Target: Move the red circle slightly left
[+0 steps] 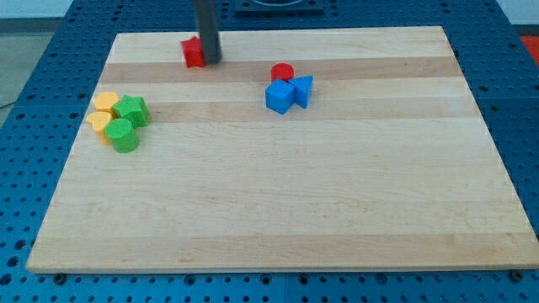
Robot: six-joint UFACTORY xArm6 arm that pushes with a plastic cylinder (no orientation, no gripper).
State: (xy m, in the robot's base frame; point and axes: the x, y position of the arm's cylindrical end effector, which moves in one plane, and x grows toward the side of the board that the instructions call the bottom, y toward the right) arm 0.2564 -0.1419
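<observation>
The red circle (282, 72) lies near the view's top centre, touching the top of a blue cube (280, 97) and next to a blue triangular block (303, 88). My tip (209, 61) is at the view's top, well to the left of the red circle, touching the right side of another red block (194, 52) whose shape is partly hidden by the rod.
At the view's left sits a cluster: two yellow blocks (104, 103) (99, 123), a green star-like block (132, 109) and a green cylinder (123, 135). The wooden board (286, 210) rests on a blue perforated table.
</observation>
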